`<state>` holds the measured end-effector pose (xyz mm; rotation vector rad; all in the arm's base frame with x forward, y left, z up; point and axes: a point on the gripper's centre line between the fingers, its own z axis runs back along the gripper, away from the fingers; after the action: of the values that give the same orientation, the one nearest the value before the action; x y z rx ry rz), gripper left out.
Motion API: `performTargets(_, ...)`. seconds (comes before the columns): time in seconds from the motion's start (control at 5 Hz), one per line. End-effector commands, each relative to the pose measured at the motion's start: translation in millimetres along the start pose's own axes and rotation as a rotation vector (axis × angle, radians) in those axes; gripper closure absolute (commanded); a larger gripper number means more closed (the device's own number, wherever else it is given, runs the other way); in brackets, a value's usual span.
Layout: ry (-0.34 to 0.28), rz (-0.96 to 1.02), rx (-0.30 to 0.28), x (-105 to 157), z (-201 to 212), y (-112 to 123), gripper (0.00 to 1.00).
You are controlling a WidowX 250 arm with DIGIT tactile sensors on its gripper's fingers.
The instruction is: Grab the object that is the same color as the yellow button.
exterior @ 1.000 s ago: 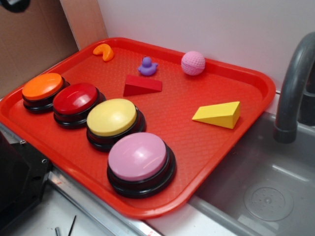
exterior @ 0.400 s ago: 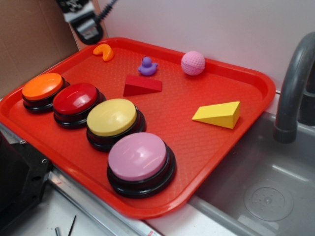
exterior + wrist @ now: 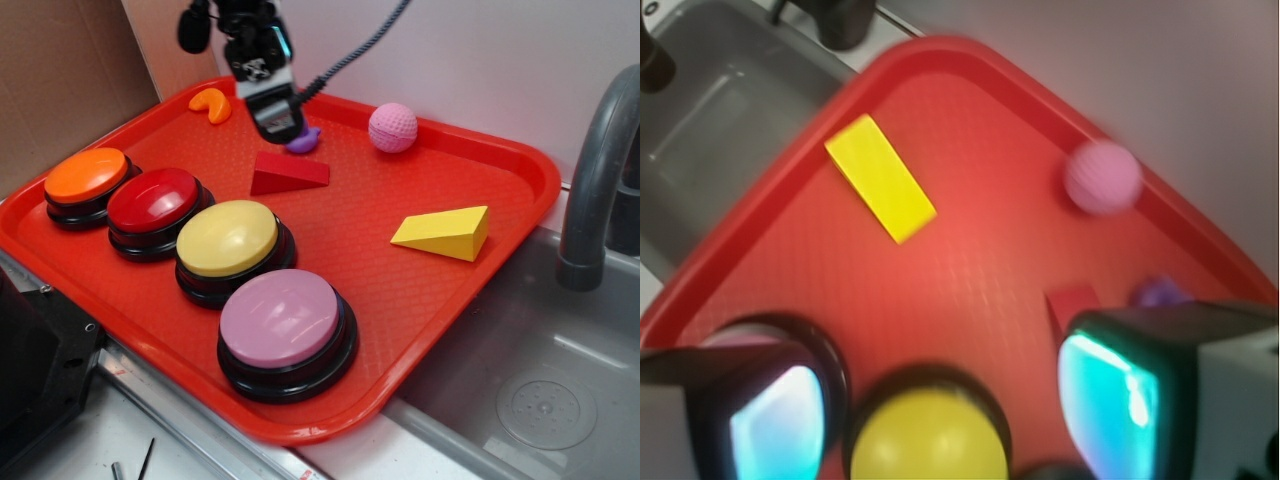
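Plainly, the claw point(image 3: 272, 118) hangs over the middle of the red plastic tray point(image 3: 520, 165), near the yellow button, its fingers spread and empty (wrist view shows both pads apart). The smooth yellow wedge block point(image 3: 443, 233) lies well off toward the grey sink, its long axis running roughly toward the sink edge.
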<state>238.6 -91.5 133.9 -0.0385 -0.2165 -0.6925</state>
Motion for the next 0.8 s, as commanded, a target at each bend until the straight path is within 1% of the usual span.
performTargets(0.0, 0.018, -0.160, 0.008, 43.4, -36.3, -7.6, 0.00)
performTargets(0.2, 0.046, -0.216, 0.010, 55.9, -57.3, -10.3, 0.00)
performTargets(0.4, 0.089, -0.235, 0.020, 63.1, -76.9, -11.5, 0.00)
performTargets(0.6, 0.087, -0.279, -0.016, 68.1, -91.4, -17.3, 0.00)
